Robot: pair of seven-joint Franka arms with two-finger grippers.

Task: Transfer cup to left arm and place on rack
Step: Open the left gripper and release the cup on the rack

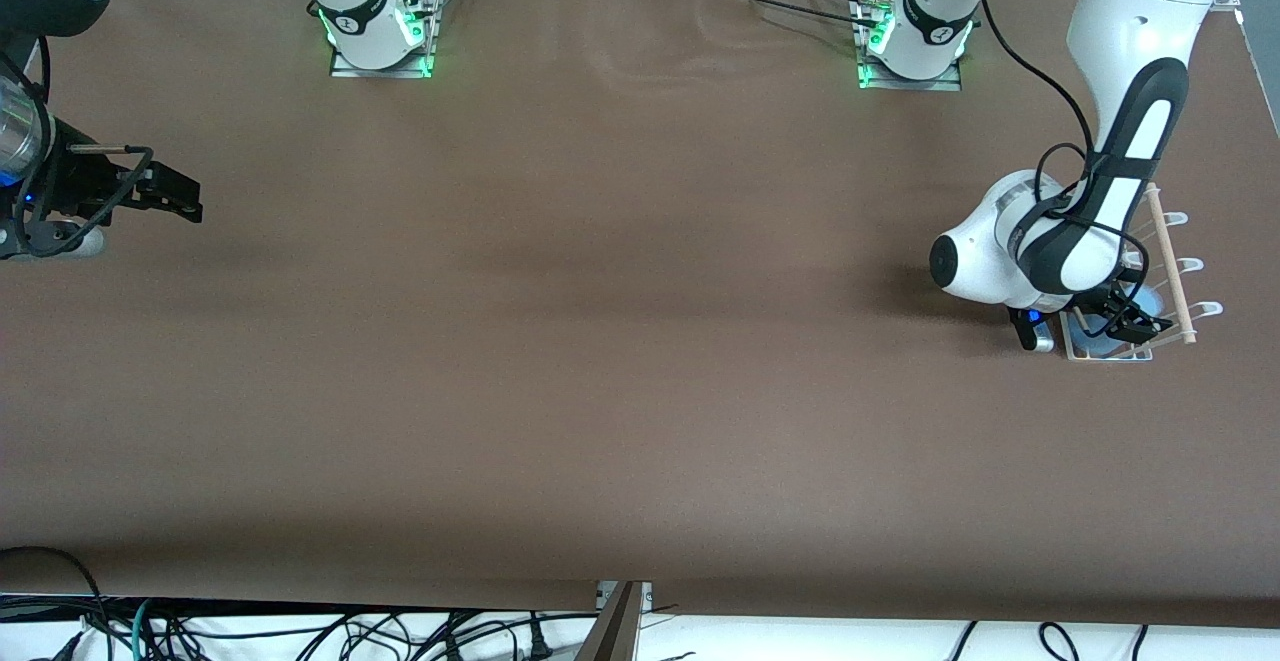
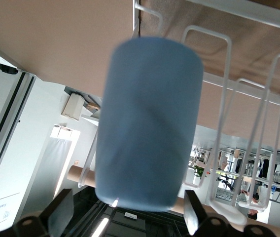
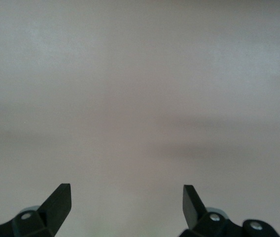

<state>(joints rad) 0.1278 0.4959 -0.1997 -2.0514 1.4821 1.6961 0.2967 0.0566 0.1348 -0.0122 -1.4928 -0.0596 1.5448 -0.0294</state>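
Note:
The light-blue cup [image 2: 147, 123] sits on the looped prongs of the rack [image 2: 222, 98] at the left arm's end of the table. In the front view only a sliver of the cup [image 1: 1148, 299] shows under the left arm, in the rack [image 1: 1172, 261]. My left gripper [image 1: 1133, 326] is at the rack, open. In the left wrist view [image 2: 128, 215] its fingers stand either side of the cup's end with gaps between. My right gripper [image 1: 170, 196] is open and empty over the table at the right arm's end, and it also shows in the right wrist view [image 3: 125, 202].
The rack's wooden dowel [image 1: 1170, 266] runs along its outer side, near the table's end. Brown table [image 1: 600, 341] stretches between the two arms. The arm bases [image 1: 380, 31] stand along the edge farthest from the front camera.

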